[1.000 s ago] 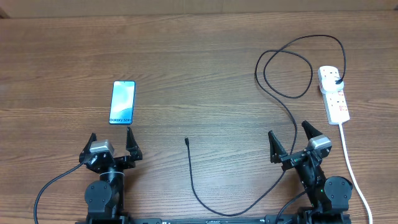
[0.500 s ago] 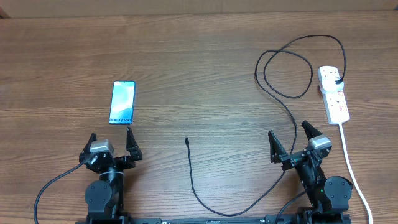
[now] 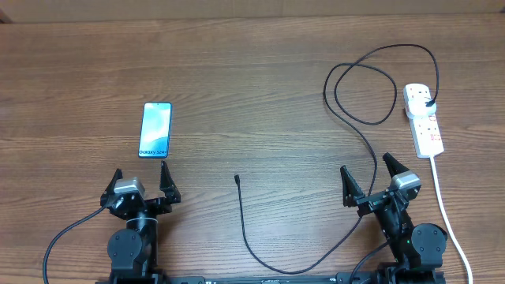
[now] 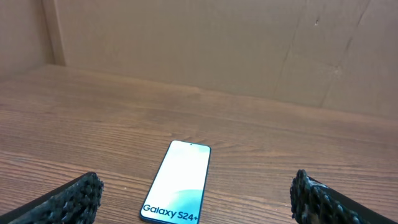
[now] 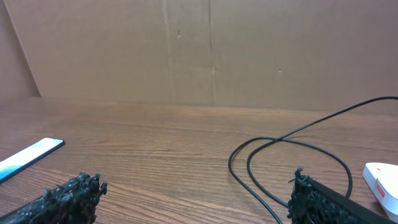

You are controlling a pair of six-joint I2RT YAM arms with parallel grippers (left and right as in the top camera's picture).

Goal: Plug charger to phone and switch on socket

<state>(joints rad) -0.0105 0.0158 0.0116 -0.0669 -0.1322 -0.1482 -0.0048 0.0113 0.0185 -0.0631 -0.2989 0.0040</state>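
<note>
The phone point(image 3: 155, 129) lies flat on the wooden table at the left, screen up with "Galaxy S24+" text. It also shows in the left wrist view point(image 4: 178, 181), just ahead of my left gripper point(image 3: 140, 175), which is open and empty. The black charger cable point(image 3: 357, 118) loops across the right side. Its connector tip point(image 3: 237, 178) lies free near the table's middle, and its black plug point(image 3: 427, 102) sits in the white power strip point(image 3: 424, 121) at the far right. My right gripper point(image 3: 368, 168) is open and empty, with the cable point(image 5: 267, 158) running between its fingers' span.
The power strip's white cord point(image 3: 447, 213) runs down the right side toward the front edge, past the right arm. A brown cardboard wall point(image 5: 205, 50) stands behind the table. The phone's edge shows at the left of the right wrist view point(image 5: 28, 157).
</note>
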